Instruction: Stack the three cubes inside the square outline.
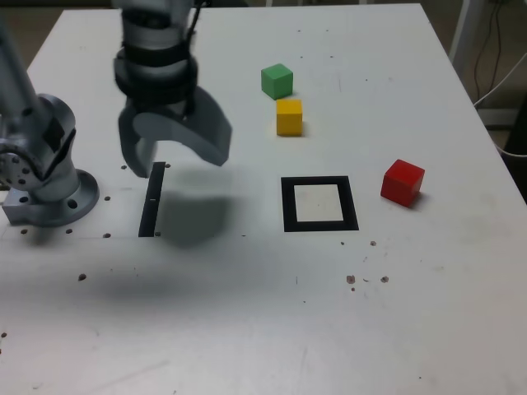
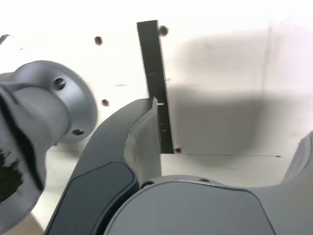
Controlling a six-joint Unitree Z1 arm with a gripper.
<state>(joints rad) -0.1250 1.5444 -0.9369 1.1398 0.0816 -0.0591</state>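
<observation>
The grey, curved two-fingered claw [image 1: 188, 158] hangs above the table near the arm's base, its fingers spread wide apart with nothing between them. Beneath it, close to the claw's left in the exterior view, lies a straight, narrow black strip [image 1: 152, 200]. Out to the claw's right in that view, and lower in the picture, is the flat black square outline with a white centre [image 1: 319, 226], with no cube inside. Further up and right of the claw sit the small matte yellow cube [image 1: 289, 118] and, just beyond it, the small matte green cube [image 1: 277, 81]. Farthest right of the claw, past the outline, is the small matte red cube [image 1: 403, 183]. Stacking seems yet to begin; the next move likely calls for reaching rightward and lowering over a first cube.
</observation>
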